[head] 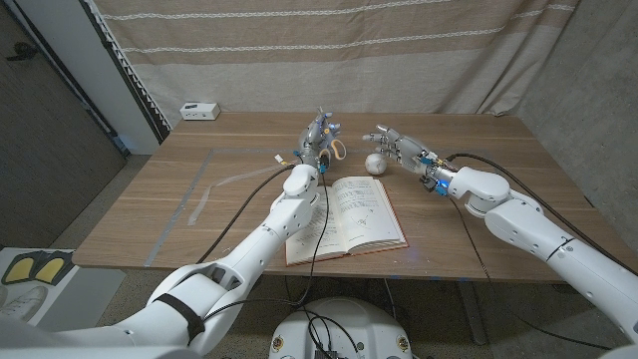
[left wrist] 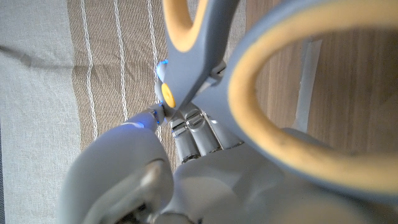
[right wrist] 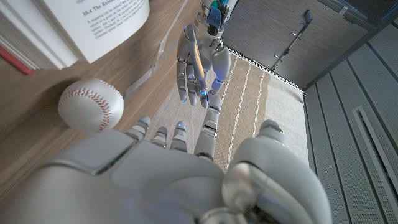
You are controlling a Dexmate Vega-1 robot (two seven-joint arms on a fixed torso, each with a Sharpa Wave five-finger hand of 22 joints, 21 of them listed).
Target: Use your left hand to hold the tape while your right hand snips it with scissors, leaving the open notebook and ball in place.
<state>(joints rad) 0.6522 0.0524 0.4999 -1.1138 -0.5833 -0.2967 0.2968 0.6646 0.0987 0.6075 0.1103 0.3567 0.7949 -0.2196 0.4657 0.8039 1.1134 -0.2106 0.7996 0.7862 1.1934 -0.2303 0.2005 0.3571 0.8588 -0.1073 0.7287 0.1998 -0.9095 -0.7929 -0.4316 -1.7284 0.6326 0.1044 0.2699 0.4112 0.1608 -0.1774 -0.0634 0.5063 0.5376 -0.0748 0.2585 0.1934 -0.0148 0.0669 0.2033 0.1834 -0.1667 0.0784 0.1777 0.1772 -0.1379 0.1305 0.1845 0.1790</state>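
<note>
My left hand [head: 317,135] is raised over the far middle of the table and grips the grey scissors [left wrist: 249,74] with orange-lined handle loops; one loop [head: 339,151] hangs beside the hand. The left hand [right wrist: 198,62] also shows in the right wrist view. A clear tape strip [head: 202,189] lies stuck on the wood to the left, apart from both hands. My right hand [head: 394,144] hovers just behind and right of the white baseball [head: 374,163], fingers apart and holding nothing. The open notebook [head: 351,212] lies near the front edge, and the ball [right wrist: 90,104] sits beside it.
A small white box [head: 199,111] sits at the table's [head: 478,150] far left corner. A striped curtain hangs behind the table. Cables run along both forearms. Bare wood stretches across the table's left half and its far right.
</note>
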